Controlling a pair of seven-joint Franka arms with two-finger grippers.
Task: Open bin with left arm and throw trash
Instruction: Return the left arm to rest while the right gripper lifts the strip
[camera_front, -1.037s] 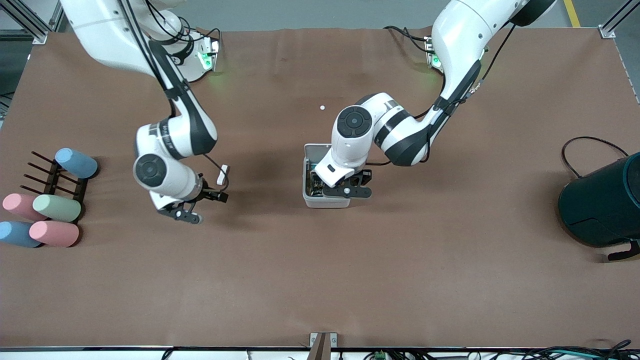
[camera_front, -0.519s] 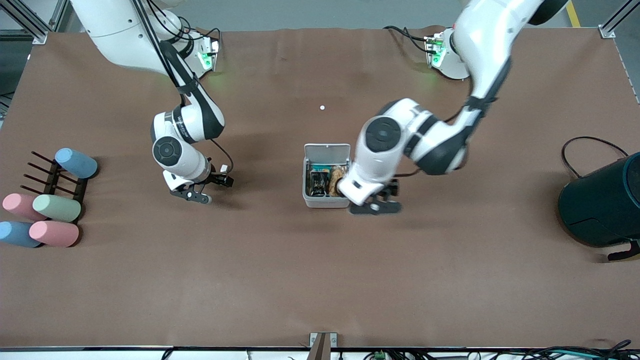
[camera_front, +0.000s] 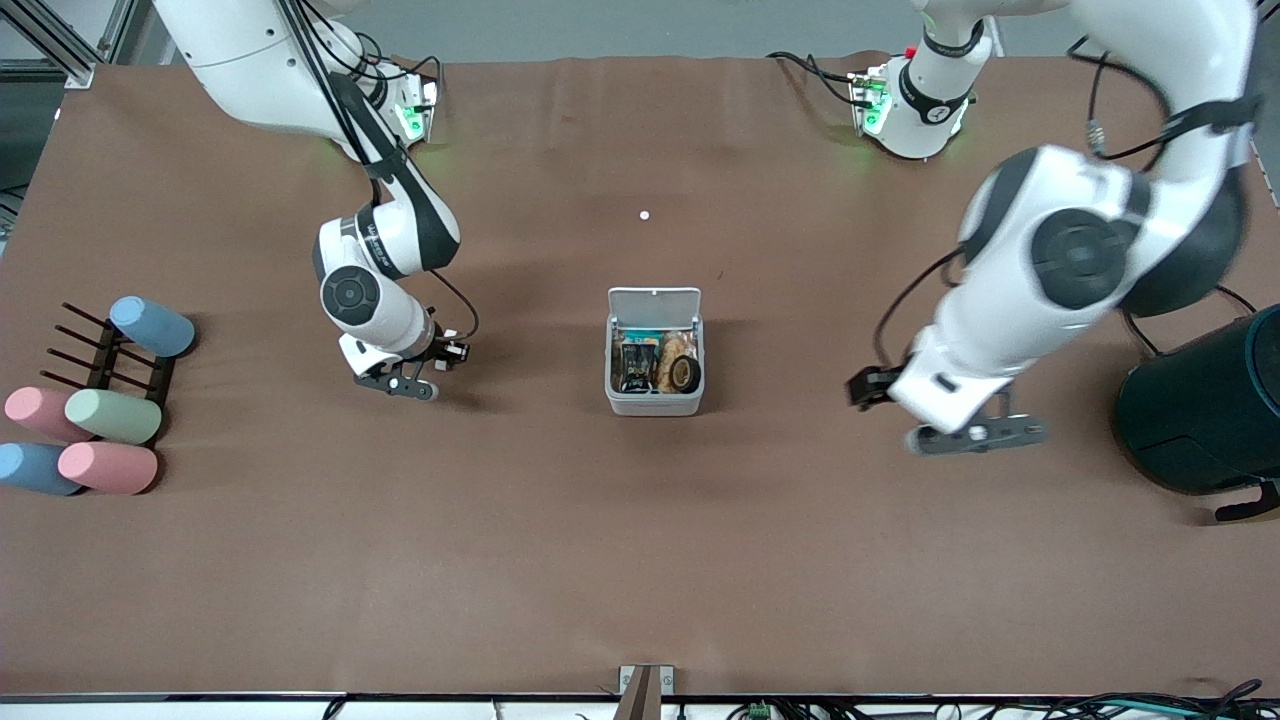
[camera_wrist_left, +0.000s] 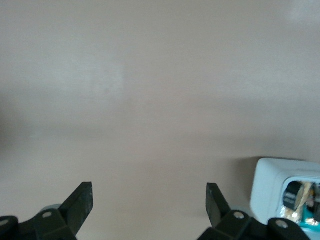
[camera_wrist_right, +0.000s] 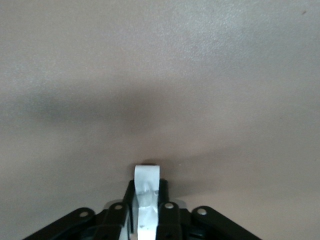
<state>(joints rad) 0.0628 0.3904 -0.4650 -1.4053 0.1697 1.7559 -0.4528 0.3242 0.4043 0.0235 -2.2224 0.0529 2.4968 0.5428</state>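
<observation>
The white-grey bin (camera_front: 654, 403) stands mid-table with its lid (camera_front: 655, 301) open. A crumpled black wrapper (camera_front: 632, 366) and a dark tape roll (camera_front: 685, 373) lie inside. The bin's corner (camera_wrist_left: 270, 192) and the tape roll (camera_wrist_left: 292, 192) also show in the left wrist view. My left gripper (camera_front: 975, 436) is open and empty (camera_wrist_left: 148, 200) over bare table between the bin and the teal container. My right gripper (camera_front: 437, 362) is shut on the short white piece (camera_front: 452, 349), low over the table toward the right arm's end from the bin. The piece (camera_wrist_right: 146, 192) sticks out between the fingers.
A large dark teal container (camera_front: 1210, 400) stands at the left arm's end, close to the left gripper. Pastel cylinders (camera_front: 100, 440) and a dark rack (camera_front: 110, 350) lie at the right arm's end. A tiny white dot (camera_front: 644, 215) lies farther from the camera than the bin.
The left arm has swung away from the bin toward the teal container; the lid stays open. The right gripper has come down and closed on the white piece.
</observation>
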